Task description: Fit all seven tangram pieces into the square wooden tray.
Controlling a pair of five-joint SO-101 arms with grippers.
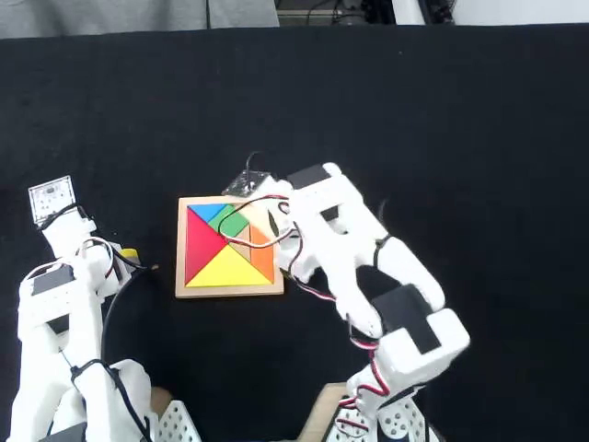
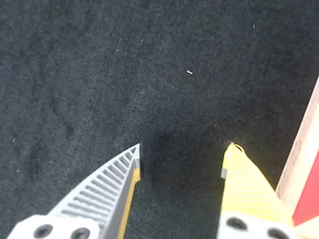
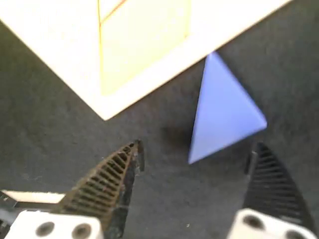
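The square wooden tray (image 1: pixel 230 291) lies mid-table with red (image 1: pixel 202 244), yellow (image 1: pixel 230 269), blue (image 1: pixel 207 213), green (image 1: pixel 234 224) and orange (image 1: pixel 263 259) pieces in it. A violet-blue triangle (image 3: pixel 224 112) rests on the black cloth just outside a tray corner (image 3: pixel 107 112), close to the orange piece. My right gripper (image 3: pixel 194 157) hangs open just short of that triangle, one finger on each side. The right arm (image 1: pixel 336 230) covers the tray's right edge. My left gripper (image 2: pixel 184 148) is open over bare cloth beside the tray's left edge (image 2: pixel 299 164).
Black cloth (image 1: pixel 460 138) covers the table. A small white fleck (image 2: pixel 190 72) lies on the cloth ahead of the left gripper. The arm bases stand at the near edge. Cables loop over the tray's upper right part.
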